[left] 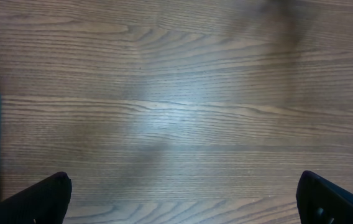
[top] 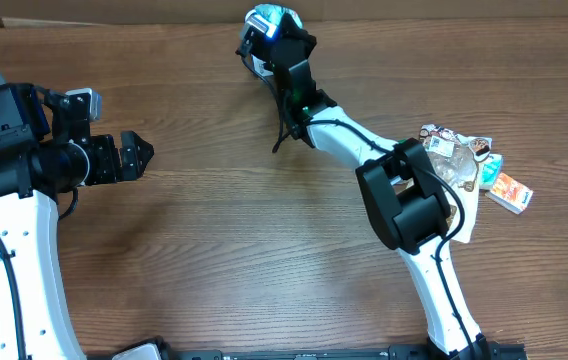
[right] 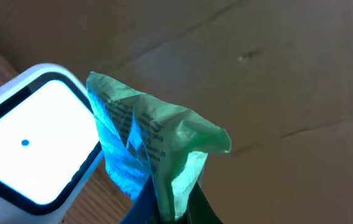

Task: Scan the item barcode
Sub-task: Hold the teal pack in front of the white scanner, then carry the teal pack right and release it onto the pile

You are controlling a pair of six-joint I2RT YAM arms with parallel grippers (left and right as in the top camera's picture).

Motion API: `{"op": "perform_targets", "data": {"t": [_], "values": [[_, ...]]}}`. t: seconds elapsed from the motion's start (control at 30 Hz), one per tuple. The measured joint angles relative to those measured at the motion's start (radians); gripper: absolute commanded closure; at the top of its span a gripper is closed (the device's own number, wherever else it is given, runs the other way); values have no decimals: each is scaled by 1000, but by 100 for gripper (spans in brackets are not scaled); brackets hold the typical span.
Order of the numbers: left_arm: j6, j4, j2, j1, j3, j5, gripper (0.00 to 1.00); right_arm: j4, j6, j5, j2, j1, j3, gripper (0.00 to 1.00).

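At twelve o'clock on the wooden surface (top: 224, 230), the right gripper (top: 267, 30) pinches a crumpled green packet (right: 155, 137) between its fingers (right: 198, 208). The packet is held up just beside the lit white face of the scanner (right: 30, 140), which lies at about eight o'clock of it in the wrist view. Dark print shows on the packet's film, too blurred to read. At nine o'clock the left gripper (top: 140, 156) hovers over bare wood, fingers spread wide, gripping nothing. A pile of small packaged items (top: 469, 165) lies at three o'clock.
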Motion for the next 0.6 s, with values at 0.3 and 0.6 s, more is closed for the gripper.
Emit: {"op": "perform_targets", "data": {"t": [0.3, 0.6], "values": [[0, 0, 0, 0, 0, 0, 0, -398, 251, 37, -169, 4, -3, 96], [0, -2, 0, 0, 0, 0, 0, -1140, 982, -237, -708, -14, 12, 96]]}}
